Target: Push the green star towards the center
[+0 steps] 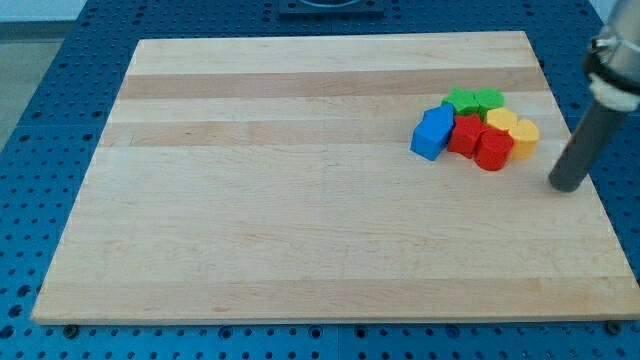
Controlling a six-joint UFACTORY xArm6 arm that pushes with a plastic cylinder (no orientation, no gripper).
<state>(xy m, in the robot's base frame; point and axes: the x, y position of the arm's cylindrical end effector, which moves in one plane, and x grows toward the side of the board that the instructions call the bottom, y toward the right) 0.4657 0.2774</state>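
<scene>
Cluster of blocks sits at the view's right, upper half of the table (300,220), all pressed together, so outlines run into each other.

- Green star (488,99): at the top of the cluster, just left of its middle. Only its upper points show clearly; the lower edge merges with the red block below it. A second green block (461,101) touches it on the view's right; its shape is hard to make out, possibly round.
- Blue block (432,133): leftmost of the group, chunky and angular, exact shape unclear.
- Two red blocks: one (465,134) just right of the blue one, another (493,150) at the cluster's bottom. The first is angular, the other round.
- Two yellow blocks: one (501,122) under the second green block, one (524,138) at the cluster's right edge; rounded, shape uncertain.

My tip (567,186): the dark rod comes in from the view's top right, its upper part cut off by the frame edge. The tip rests on the table, near the cluster's right and below it, apart from every block. The arm carries no fingers, so there is nothing open or closed to note.

Blue perforated surface (40,150) surrounds the table.

No writing, labels or brand marks legible anywhere
</scene>
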